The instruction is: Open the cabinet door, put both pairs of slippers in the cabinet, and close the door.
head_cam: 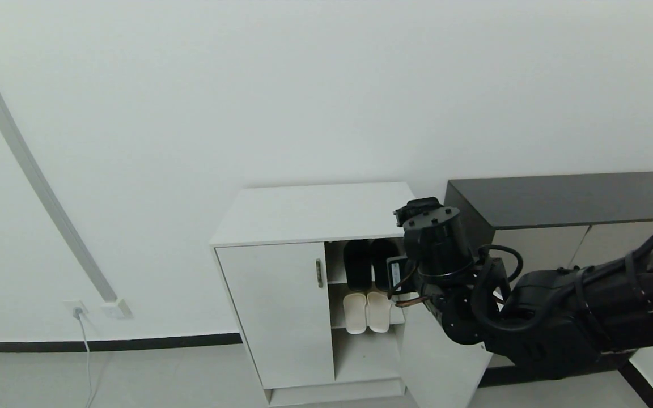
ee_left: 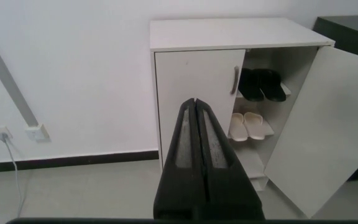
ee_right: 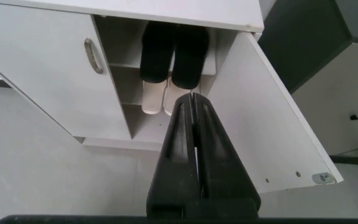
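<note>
Left hand (ee_left: 195, 102) first: its two fingers are pressed flat together with nothing between them, and it hangs back in front of the cabinet (head_cam: 309, 211), facing the left door (head_cam: 275, 311). I judge it is parked there to keep out of the other door's swing. Left of the cabinet, low on the wall, is one wall socket (head_cam: 77, 309) with a lead plugged in; it plays no part.

The cabinet has two doors. The left door is shut, with its one handle (head_cam: 319, 273) at the inner edge. The right door (head_cam: 442, 368) stands wide open, swung out toward me. Through the opening I count two pairs, four slippers in all. The black slippers (head_cam: 369, 262) are on the upper shelf and the white slippers (head_cam: 366, 311) on the shelf below. Each pair lies side by side, and as far as I can see both are fully inside, so the door should clear them.

The right hand (ee_right: 191, 102) is likewise pinched shut and holds nothing. It sits just before the opening, beside the inner face of the right door; I cannot tell whether it touches the door. With both pairs stowed, I reckon only the closing is left, and a shut hand makes a good blunt pusher. Right of the cabinet stands one dark sideboard (head_cam: 564, 198), close by, so I would mind the arm there.
</note>
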Motion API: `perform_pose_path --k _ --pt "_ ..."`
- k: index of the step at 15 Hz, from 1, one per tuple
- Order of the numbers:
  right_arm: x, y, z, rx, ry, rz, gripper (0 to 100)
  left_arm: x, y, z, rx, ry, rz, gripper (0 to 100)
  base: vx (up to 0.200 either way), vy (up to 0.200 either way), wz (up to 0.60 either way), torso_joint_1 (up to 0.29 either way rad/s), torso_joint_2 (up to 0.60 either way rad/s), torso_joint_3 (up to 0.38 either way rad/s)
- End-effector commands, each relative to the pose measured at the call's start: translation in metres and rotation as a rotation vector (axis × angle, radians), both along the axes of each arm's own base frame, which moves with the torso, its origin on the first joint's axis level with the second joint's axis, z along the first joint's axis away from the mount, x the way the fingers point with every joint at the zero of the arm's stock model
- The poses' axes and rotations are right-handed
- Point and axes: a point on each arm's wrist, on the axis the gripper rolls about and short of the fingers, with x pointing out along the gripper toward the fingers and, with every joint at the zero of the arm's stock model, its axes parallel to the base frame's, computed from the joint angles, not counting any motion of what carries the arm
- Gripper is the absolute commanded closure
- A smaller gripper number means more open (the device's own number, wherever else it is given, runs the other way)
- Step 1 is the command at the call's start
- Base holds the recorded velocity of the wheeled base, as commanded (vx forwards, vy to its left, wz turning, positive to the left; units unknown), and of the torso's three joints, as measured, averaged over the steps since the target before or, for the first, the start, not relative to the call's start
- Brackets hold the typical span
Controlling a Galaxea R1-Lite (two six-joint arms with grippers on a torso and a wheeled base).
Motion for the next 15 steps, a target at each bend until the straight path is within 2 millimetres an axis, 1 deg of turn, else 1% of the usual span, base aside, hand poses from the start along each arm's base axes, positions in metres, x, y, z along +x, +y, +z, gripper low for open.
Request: perform_pose_path --k 1,3,6,12,14,15 --pt "-0.0002 -0.0004 0.0006 0.0 -0.001 0.0 100 0.0 0.0 0.0002 -0.001 0.001 -0.001 100 0.0 0.0 -0.6 0.002 0.0 0.002" --pt "-0.0002 -0.0004 0.0006 0.0 -0.001 0.0 100 0.0 0.0 0.0002 -0.002 0.001 -0.001 100 0.0 0.0 -0.6 0.01 0.0 -0.002" --pt "0.0026 -0.0032 0.0019 -0.003 -0.008 -0.007 100 0.0 0.0 0.0002 -0.002 0.001 -0.001 100 0.0 0.0 0.0 0.0 0.0 0.0" --pt "0.003 -0.0027 0.001 -0.007 -0.009 -0.006 100 0.0 0.0 0.0002 -0.002 0.001 -0.001 100 0.0 0.0 0.0 0.0 0.0 0.0" --pt "0.0034 -0.0023 0.0 -0.008 -0.008 -0.006 100 0.0 0.0 0.0002 -0.004 0.001 0.001 100 -0.2 0.0 0.0 0.01 0.01 0.0" --pt "0.0037 -0.002 -0.0013 -0.011 -0.004 -0.005 100 0.0 0.0 0.0002 -0.004 0.001 -0.001 100 0.0 0.0 0.0 0.0 0.0 0.0"
